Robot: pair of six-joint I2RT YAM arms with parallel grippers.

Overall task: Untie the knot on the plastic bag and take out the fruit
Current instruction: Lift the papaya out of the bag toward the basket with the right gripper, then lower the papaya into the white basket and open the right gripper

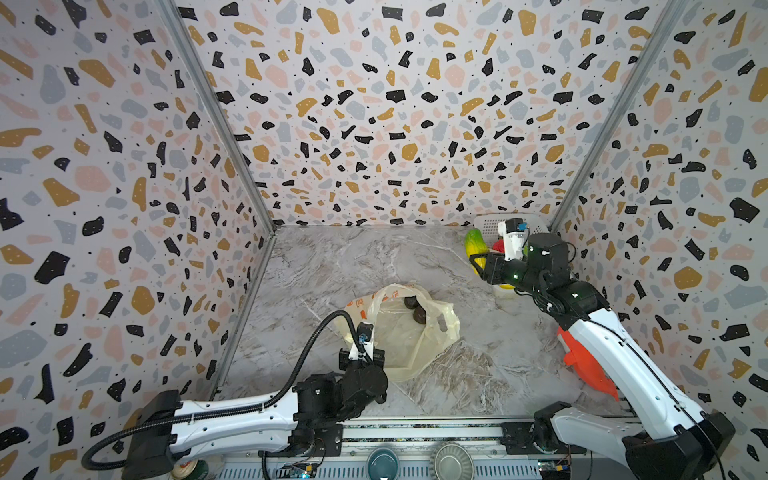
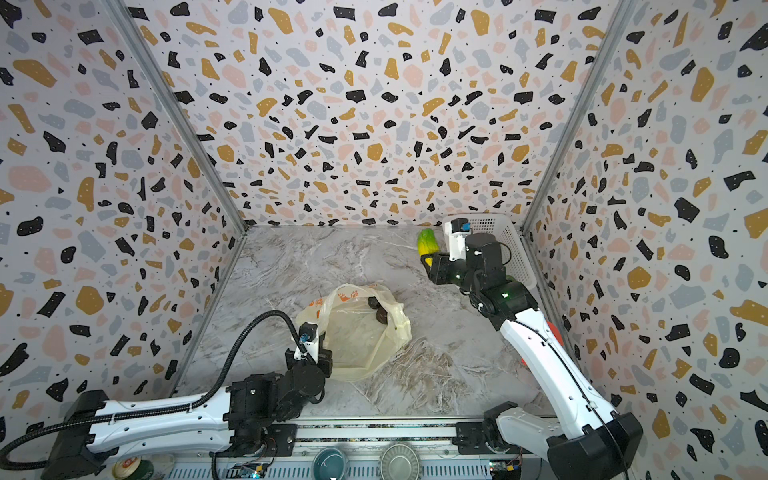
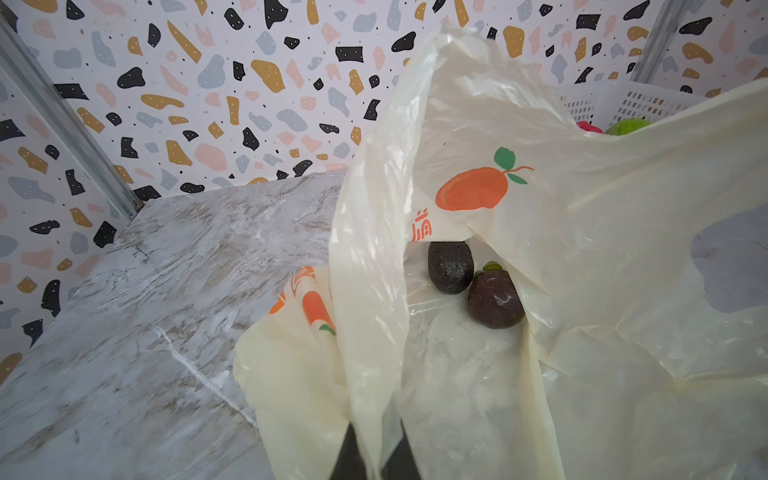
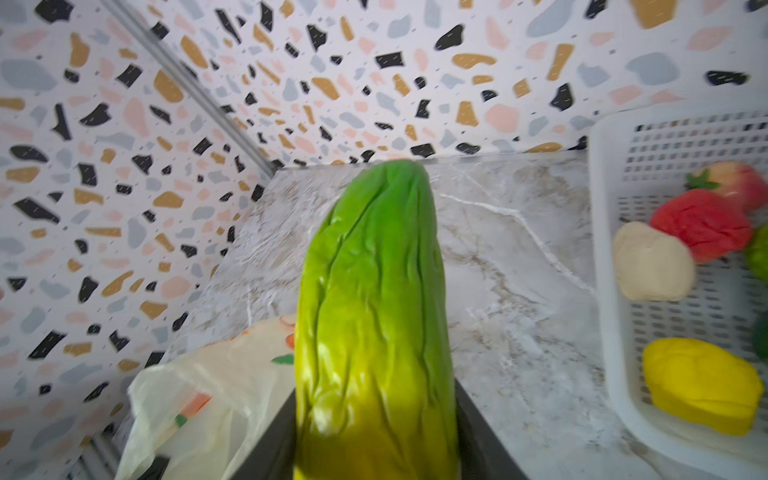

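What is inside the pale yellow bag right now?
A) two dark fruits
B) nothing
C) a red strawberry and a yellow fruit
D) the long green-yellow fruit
A: two dark fruits lie inside the plastic bag in the left wrist view, while the green-yellow fruit is held in the right gripper.
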